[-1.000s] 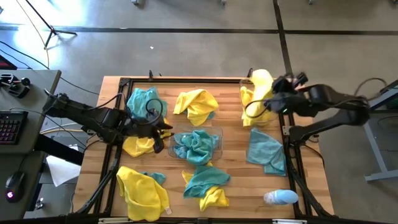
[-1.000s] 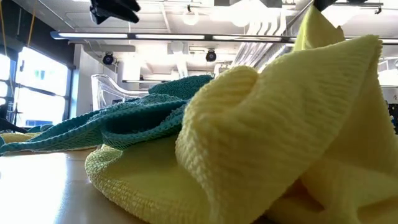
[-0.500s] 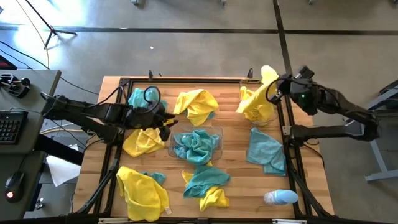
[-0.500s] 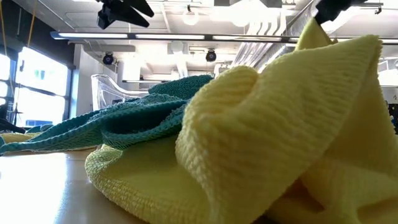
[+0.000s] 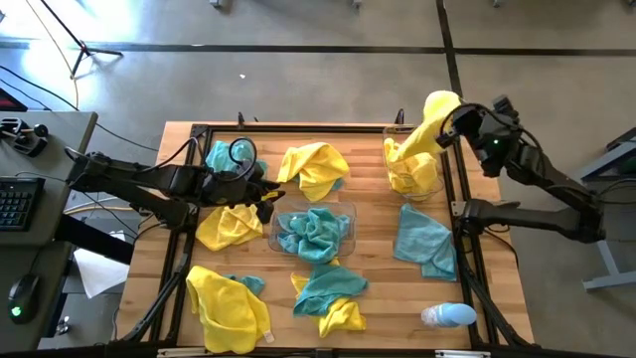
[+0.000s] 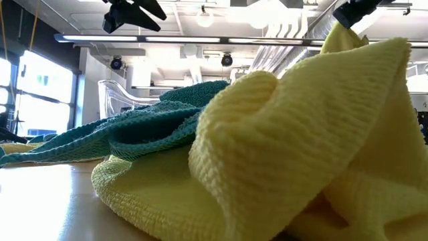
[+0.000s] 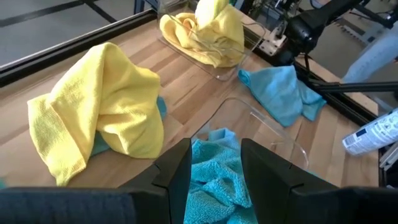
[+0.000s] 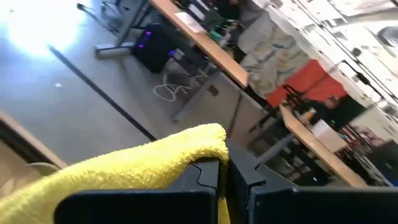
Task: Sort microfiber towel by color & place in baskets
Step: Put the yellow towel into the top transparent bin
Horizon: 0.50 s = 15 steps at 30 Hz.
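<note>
Overhead, right hand (image 5: 449, 111) pinching yellow towel (image 5: 425, 127), bright and crumpled, trailing down into far-right basket (image 5: 408, 189) already holding yellow folds. Left hand (image 5: 270, 198) hanging open, gripping nothing, beside centre basket (image 5: 348, 211) stuffed with teal towel (image 5: 313, 235). Other yellow and teal towels lying rumpled across tabletop (image 5: 373, 264).

Bright yellow microfiber towels (image 5: 314, 167) and teal-blue microfiber towels (image 5: 424, 239) lie on the pale striped wooden worktop (image 5: 373, 214); clear plastic baskets (image 5: 348, 213); a pale blue-and-white bottle (image 5: 447, 315).
</note>
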### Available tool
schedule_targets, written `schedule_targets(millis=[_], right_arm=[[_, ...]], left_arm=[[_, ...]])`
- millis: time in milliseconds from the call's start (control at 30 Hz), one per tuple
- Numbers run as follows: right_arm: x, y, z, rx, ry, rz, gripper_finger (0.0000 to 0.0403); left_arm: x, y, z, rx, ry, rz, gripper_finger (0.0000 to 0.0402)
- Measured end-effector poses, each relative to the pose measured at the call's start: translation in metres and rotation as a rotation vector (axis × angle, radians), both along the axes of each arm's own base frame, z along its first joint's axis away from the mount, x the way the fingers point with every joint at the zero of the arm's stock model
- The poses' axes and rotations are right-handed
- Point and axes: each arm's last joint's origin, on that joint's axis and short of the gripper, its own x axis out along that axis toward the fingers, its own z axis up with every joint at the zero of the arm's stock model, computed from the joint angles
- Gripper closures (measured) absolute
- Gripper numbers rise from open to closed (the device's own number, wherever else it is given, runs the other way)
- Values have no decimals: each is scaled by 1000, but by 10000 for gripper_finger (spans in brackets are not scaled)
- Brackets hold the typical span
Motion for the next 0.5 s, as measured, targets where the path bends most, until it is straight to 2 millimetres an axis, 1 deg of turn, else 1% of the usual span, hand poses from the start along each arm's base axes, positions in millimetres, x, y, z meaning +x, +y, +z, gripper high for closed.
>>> schedule_targets(millis=[67, 133, 233, 300, 400, 500], right_arm=[[1, 0, -3, 31, 19, 73, 403], [3, 2, -10, 96, 66, 185, 403], [3, 7, -24, 245, 142, 351, 403], [2, 10, -32, 353, 149, 425, 403], [0, 13, -39, 470, 156, 462, 403], [4, 10, -43, 498, 179, 456, 403]], left_arm=[[0, 0, 0, 0, -1, 0, 273], [0, 0, 0, -6, -5, 4, 273], [0, -1, 0, -10, -6, 2, 273], [0, -1, 0, -21, -11, 8, 273], [2, -2, -1, -32, -10, 16, 273], [4, -2, -4, -31, 3, 17, 273]])
